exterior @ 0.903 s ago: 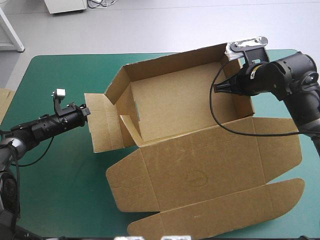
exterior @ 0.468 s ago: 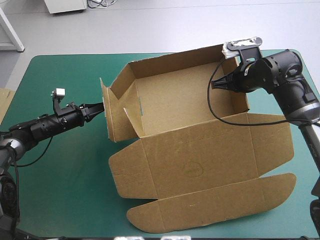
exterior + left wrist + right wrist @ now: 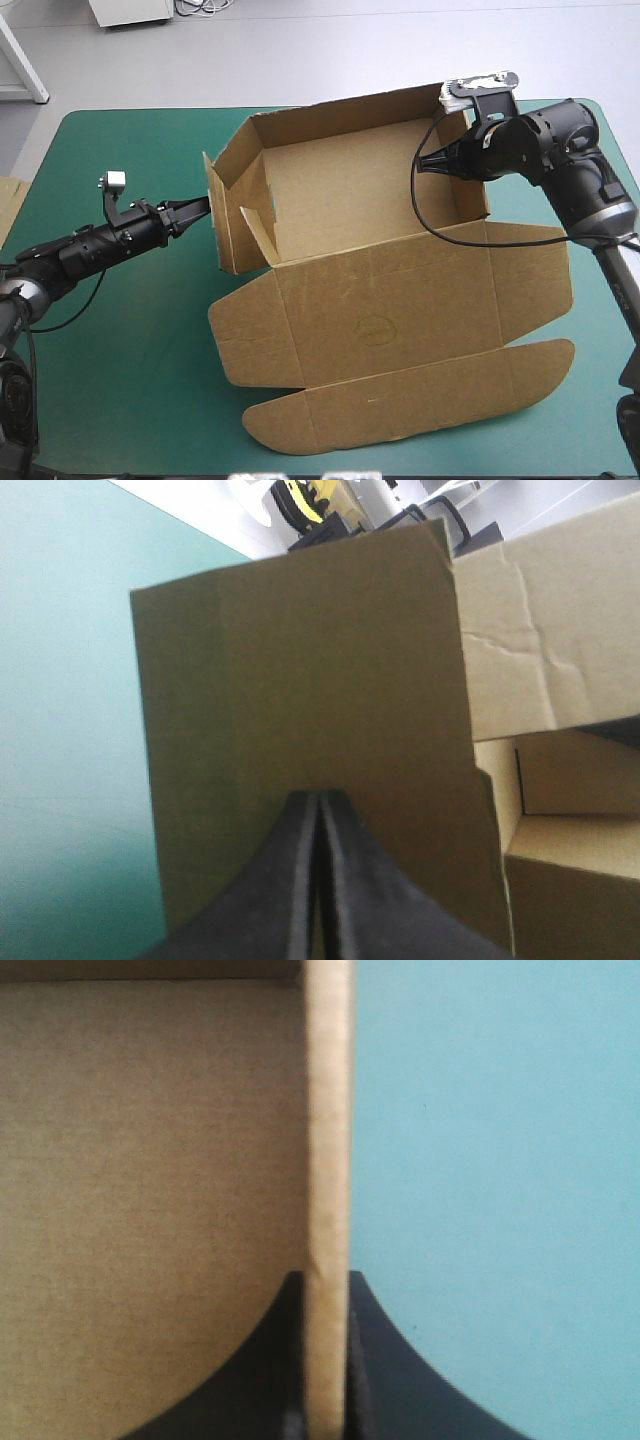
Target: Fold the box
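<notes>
Now: brown box half raised, a gripper at each side.

From above, the box (image 3: 370, 230) sits mid-table on the teal-green cover (image 3: 120, 330), its far and side walls standing and its lid lying flat toward the near edge. The left gripper (image 3: 203, 205) meets the upright left flap from outside, while the right gripper (image 3: 424, 165) is at the top of the right wall. Along the left wrist, its fingers (image 3: 290, 880) press together in one pointed arch (nothing between them), tips at the flap's brown face. Along the right wrist, the black fingers (image 3: 270, 1360) pinch the wall's pale edge, with the box's inside to one side and the cover to the other.
</notes>
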